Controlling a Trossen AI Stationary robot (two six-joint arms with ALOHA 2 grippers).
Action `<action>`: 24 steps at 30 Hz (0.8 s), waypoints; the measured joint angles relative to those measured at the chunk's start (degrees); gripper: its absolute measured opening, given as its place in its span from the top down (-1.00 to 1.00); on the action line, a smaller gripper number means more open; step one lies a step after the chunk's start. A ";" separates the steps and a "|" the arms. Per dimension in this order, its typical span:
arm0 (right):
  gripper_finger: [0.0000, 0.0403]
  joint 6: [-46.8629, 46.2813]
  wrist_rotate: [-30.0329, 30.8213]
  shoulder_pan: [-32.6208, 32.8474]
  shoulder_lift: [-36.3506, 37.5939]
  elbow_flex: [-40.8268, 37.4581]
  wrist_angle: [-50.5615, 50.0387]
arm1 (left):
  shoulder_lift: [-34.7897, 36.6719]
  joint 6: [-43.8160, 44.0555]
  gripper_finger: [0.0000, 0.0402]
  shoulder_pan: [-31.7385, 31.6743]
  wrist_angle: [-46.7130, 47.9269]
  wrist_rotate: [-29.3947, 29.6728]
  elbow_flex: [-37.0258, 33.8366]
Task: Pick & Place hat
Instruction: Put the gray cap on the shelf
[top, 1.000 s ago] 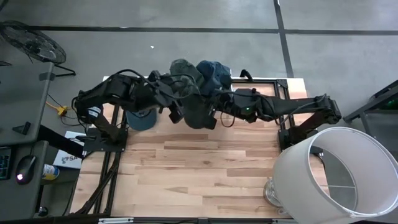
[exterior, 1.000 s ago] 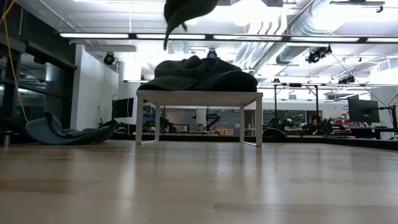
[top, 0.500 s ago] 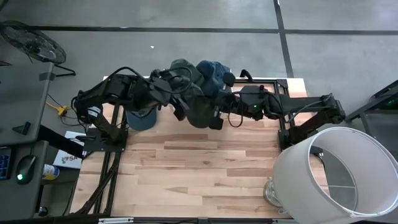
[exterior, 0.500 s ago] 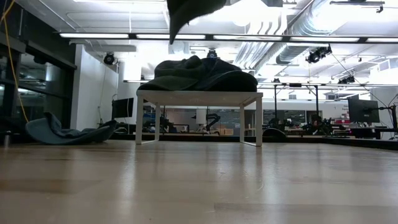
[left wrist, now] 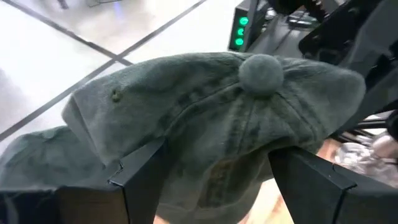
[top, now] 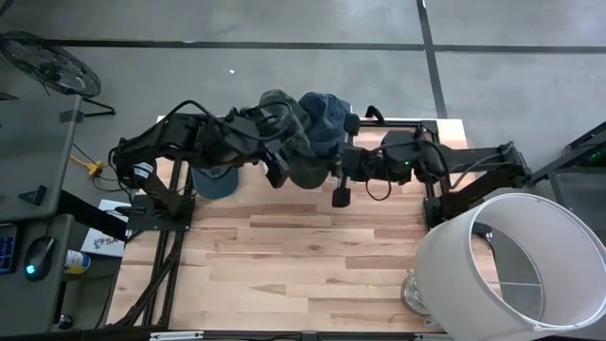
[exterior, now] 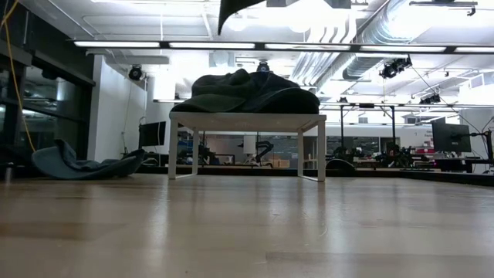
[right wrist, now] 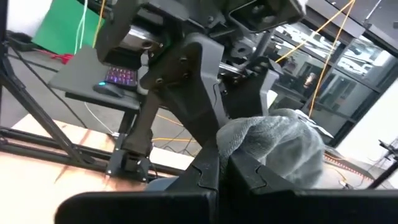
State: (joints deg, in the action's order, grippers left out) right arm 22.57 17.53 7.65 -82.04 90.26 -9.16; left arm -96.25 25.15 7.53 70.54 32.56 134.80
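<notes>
A grey-green cap (top: 305,166) with a button on its crown hangs in the air between my two arms. Only its lowest tip (exterior: 239,6) shows at the top of the low view. My left gripper (top: 279,169) comes at it from the table's left, and its fingers stand wide apart on the crown (left wrist: 236,124). My right gripper (top: 331,175) reaches in from the right and is shut at the cap's edge (right wrist: 280,143). My left gripper (left wrist: 214,162) has the cap's crown between its two fingers (left wrist: 140,177), one on each side below the button (left wrist: 261,70). It comes in slanting down from the table's left. The cap is lifted clear of the table. My right gripper (right wrist: 224,158) pinches the cap's cloth edge (right wrist: 249,146) at its fingertips. It comes in level from the table's right. One layer or several, I cannot tell. The cloth bulges out beyond the fingers.
More caps, green and blue, are piled (top: 308,106) on a small white stand (exterior: 247,120) at the table's far edge. Another blue cap (top: 213,182) lies on the table's left part. A large white lampshade (top: 516,260) stands at the near right corner. Bare wood (top: 303,256) fills the near half.
Both grippers have carried the cap a little toward the table's right and upward. In the low view the cap has risen until only its tip remains at the top edge. The right arm has moved a little toward the near side.
</notes>
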 joint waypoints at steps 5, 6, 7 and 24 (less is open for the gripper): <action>1.00 -0.25 -1.03 0.03 0.00 0.00 0.00 | 0.00 -0.90 -0.36 0.00 -0.96 -2.21 0.00; 1.00 -0.27 -1.55 0.03 0.00 0.00 0.00 | 0.00 -0.92 -0.35 0.00 -0.95 -2.21 0.00; 1.00 -0.44 -1.67 0.04 0.00 0.00 0.00 | 0.00 -0.92 -0.34 0.00 -0.94 -2.21 0.00; 1.00 -1.68 -0.09 0.58 0.00 0.00 -1.05 | -0.02 -1.92 0.95 0.04 -1.06 -2.31 0.00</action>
State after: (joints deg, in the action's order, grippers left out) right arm 20.88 17.44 8.23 -82.04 90.26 -10.22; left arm -96.27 23.22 7.57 69.48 30.25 134.80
